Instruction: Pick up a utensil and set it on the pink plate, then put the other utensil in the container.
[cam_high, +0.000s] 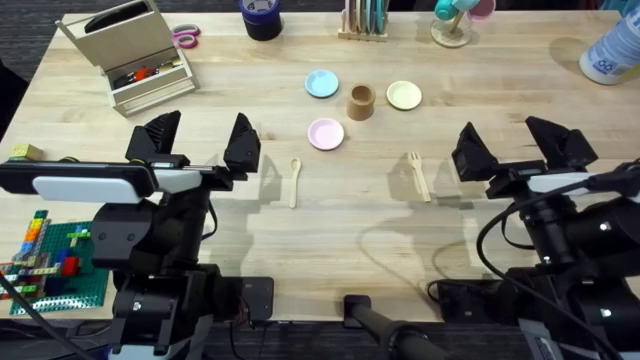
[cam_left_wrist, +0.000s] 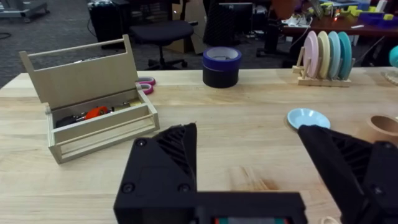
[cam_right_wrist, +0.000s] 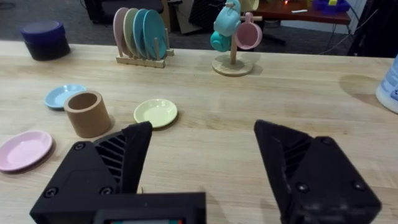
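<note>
A small wooden spoon (cam_high: 293, 181) lies on the table just right of my left gripper (cam_high: 200, 140), which is open and holds nothing. The wooden fork (cam_high: 418, 175) lies left of my right gripper (cam_high: 514, 140), also open and holding nothing. Beyond the two utensils sits the pink plate (cam_high: 326, 133) (cam_right_wrist: 23, 150). The brown cylindrical container (cam_high: 360, 101) (cam_right_wrist: 87, 113) stands upright behind it, between a light blue plate (cam_high: 321, 83) (cam_right_wrist: 64, 95) and a pale yellow-green plate (cam_high: 404, 95) (cam_right_wrist: 155, 112).
A wooden toolbox (cam_high: 130, 55) (cam_left_wrist: 93, 106) stands at the back left, a dark blue round tub (cam_high: 261, 17) (cam_left_wrist: 221, 66) behind centre. A plate rack (cam_right_wrist: 140, 34) and mug tree (cam_right_wrist: 233, 37) line the far edge. Lego bricks (cam_high: 45, 255) lie front left. A white bottle (cam_high: 612, 50) stands back right.
</note>
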